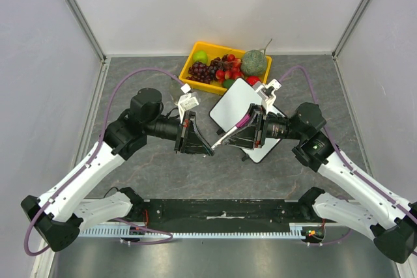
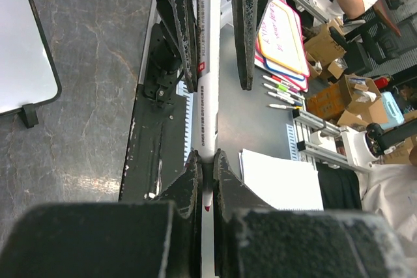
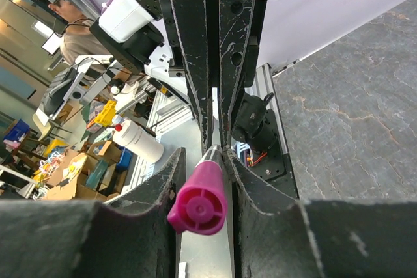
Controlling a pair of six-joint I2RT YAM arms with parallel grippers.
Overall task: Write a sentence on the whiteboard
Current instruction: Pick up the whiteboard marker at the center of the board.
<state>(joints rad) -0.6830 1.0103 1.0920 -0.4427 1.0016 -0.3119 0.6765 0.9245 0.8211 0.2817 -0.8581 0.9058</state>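
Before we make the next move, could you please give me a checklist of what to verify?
1. Left gripper shut on the marker barrel: ok.
2. Right gripper firmly on the magenta cap: cannot tell; its fingers flank the cap.
3. Cap off the marker: not ok; it looks seated on the barrel.
4. Whiteboard unmarked where visible: ok.
5. Whiteboard free for writing: not ok; the right arm hangs over its near part.
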